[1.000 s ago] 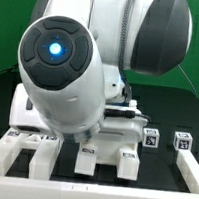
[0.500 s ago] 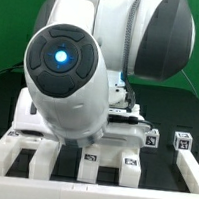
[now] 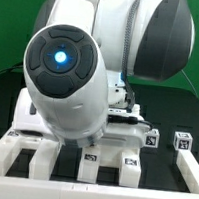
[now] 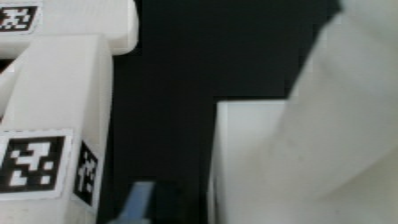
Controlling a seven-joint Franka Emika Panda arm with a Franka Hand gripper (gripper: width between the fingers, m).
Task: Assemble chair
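Note:
The chair lies in loose glossy white parts. In the exterior view a legged piece [image 3: 110, 157] with two tags sits low in the middle, and an open frame piece [image 3: 20, 154] lies at the left. Two small tagged cubes [image 3: 151, 137] stand at the right. My arm [image 3: 61, 68] fills the middle and hides the gripper there. In the wrist view a tagged white bar [image 4: 63, 120] runs along one side. A flat white panel [image 4: 294, 160] lies on the other, with dark table between them. Of my gripper only one bluish fingertip [image 4: 137, 203] shows, over the dark gap, touching nothing visible.
A white bar [image 3: 191, 175] lies at the exterior view's right edge. A green backdrop rises behind the black table [image 3: 165, 166].
The arm's round joint shifted slightly down and toward the exterior view's right a second ago, then held still. The legged piece moved with it; the other chair parts have not moved.

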